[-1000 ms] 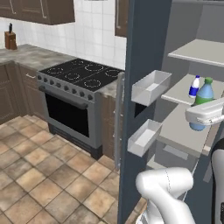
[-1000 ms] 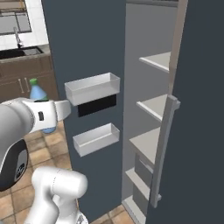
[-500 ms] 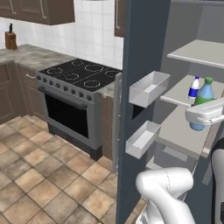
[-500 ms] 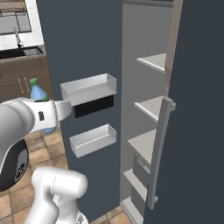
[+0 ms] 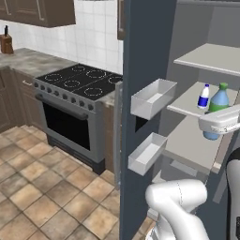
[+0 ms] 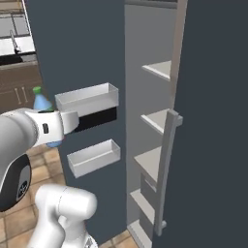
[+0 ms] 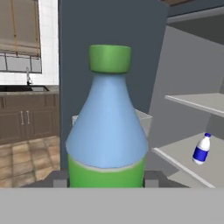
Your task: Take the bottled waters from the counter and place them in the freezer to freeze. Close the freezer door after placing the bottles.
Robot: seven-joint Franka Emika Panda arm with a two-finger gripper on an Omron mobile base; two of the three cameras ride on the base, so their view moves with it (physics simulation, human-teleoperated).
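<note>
The end effector pinches the blue bottle upright. The white bottle stands on the freezer shelf, well behind the blue bottle.

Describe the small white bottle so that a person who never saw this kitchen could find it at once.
Look into the open freezer right of the stovetop. On its pale grey middle shelf stands the small white bottle. Its dark-blue label and cap set it apart from the larger blue bottle with a green cap, which the end effector holds.

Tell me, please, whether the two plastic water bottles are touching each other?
Apart. The hand view shows bare shelf between the green-capped blue bottle and the small white bottle.
</note>
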